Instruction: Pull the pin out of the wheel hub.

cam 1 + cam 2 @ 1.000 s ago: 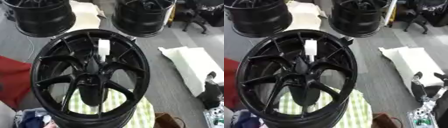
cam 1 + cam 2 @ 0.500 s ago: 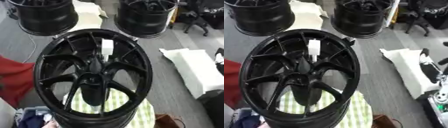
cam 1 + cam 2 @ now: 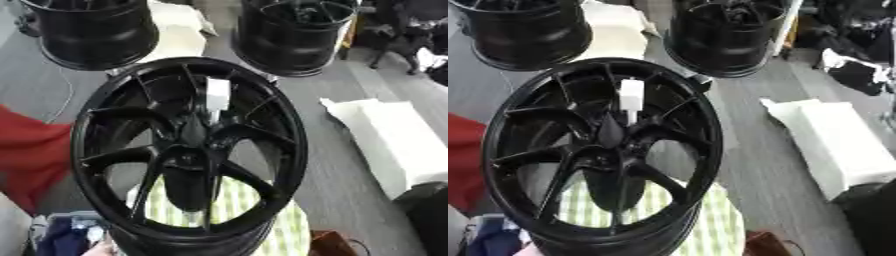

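Pin (image 3: 631, 96) stands white among the wheel hub (image 3: 188, 150) spokes, untouched; no robot hand shows near it, so a blind reach could strike the spokes.

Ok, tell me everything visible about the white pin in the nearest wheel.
The small white block-shaped pin stands upright above the hub of the big glossy black multi-spoke wheel, in the upper half between two spokes. A thinner pale stem runs down from its boxy head toward the hub. It looks like plastic. No hand touches it; the right hand shows at the right edge of both views.
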